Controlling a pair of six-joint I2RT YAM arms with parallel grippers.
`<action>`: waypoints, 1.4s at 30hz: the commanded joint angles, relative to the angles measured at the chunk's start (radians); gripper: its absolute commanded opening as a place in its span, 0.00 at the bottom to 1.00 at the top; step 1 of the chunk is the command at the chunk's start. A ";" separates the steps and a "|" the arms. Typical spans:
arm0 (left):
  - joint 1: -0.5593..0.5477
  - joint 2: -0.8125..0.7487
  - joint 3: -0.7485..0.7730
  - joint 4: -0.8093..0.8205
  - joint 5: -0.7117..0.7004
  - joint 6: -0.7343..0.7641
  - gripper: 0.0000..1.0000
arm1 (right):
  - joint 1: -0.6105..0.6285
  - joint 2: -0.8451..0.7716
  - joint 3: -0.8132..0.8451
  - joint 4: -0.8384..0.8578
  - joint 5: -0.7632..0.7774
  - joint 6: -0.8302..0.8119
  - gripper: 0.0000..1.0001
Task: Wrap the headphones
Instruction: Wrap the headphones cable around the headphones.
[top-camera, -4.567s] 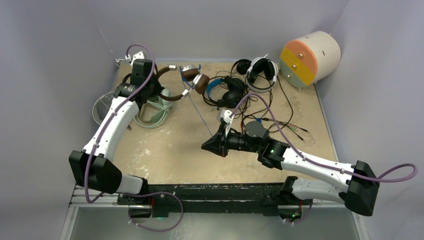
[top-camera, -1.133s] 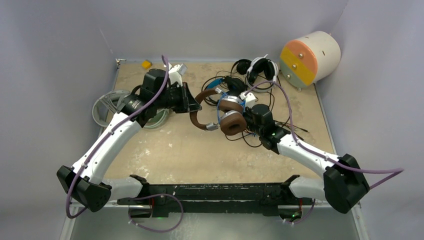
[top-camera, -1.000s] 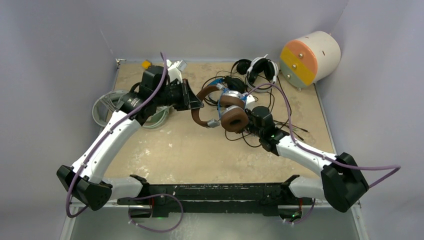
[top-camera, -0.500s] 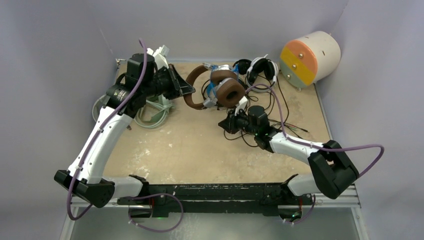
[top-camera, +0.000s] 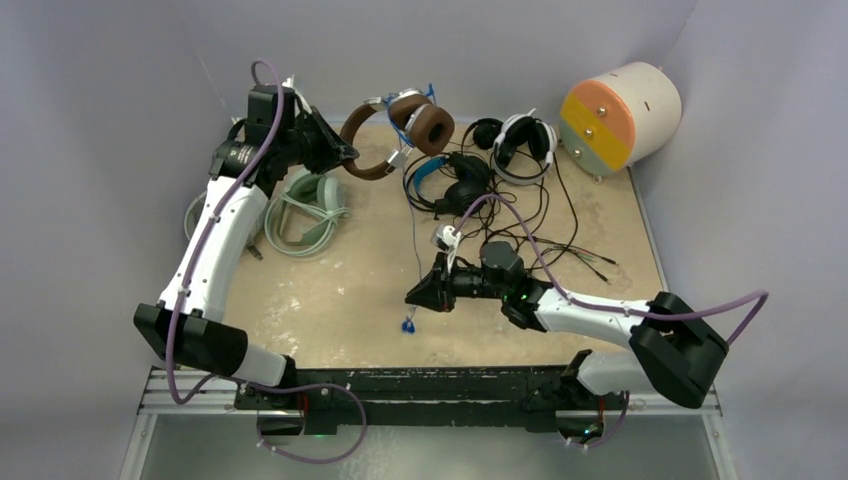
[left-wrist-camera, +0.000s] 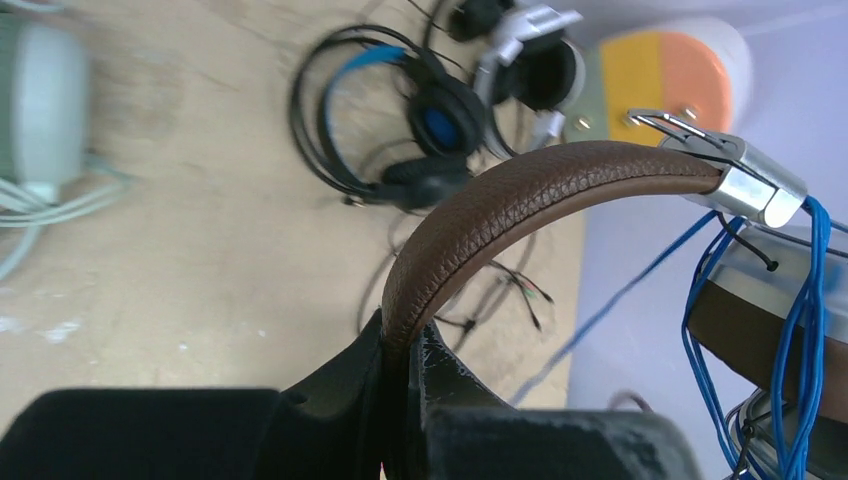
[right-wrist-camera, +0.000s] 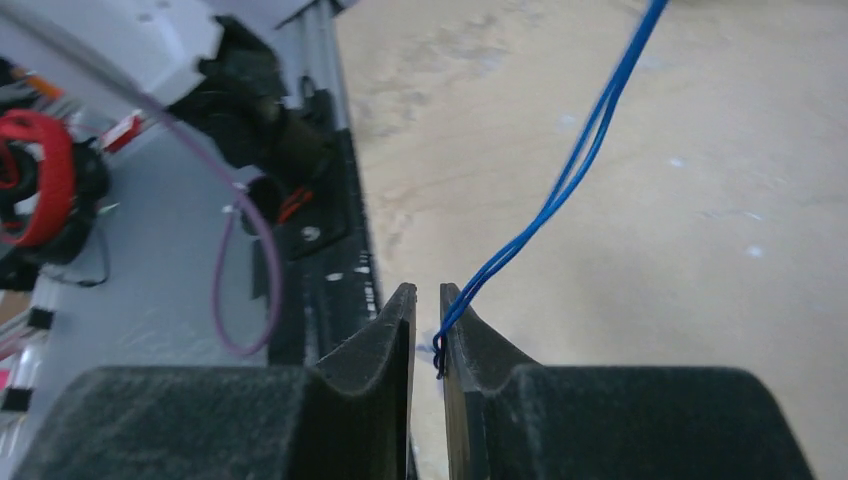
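Halfway, I'd say: left gripper (left-wrist-camera: 400, 350) clamps brown headphones (top-camera: 420, 125); right gripper (right-wrist-camera: 427, 300) (barely ajar) loosely straddles the unwound blue cable (right-wrist-camera: 570, 175).

The brown headphones (top-camera: 405, 125) are held aloft by the headband, which is clamped in the left gripper (left-wrist-camera: 405, 350). Their blue cable (right-wrist-camera: 560, 190) is looped around the ear cups and passes down between the narrowly parted jaws of the right gripper (right-wrist-camera: 428, 300). The mint-green pair (top-camera: 310, 205) lies flat at the left. The blue-banded black pair (top-camera: 445, 180) and the black-and-white pair (top-camera: 522, 140) lie among tangled cables at the back.
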 joint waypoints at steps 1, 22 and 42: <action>0.015 0.015 0.025 0.009 -0.212 -0.033 0.00 | 0.050 -0.069 0.020 0.083 -0.130 0.034 0.16; -0.056 -0.216 -0.486 0.386 -0.737 0.407 0.00 | 0.085 -0.142 0.561 -0.727 0.050 -0.085 0.00; -0.274 -0.234 -0.609 0.487 -0.820 0.792 0.00 | -0.042 -0.021 0.875 -1.151 0.439 -0.293 0.00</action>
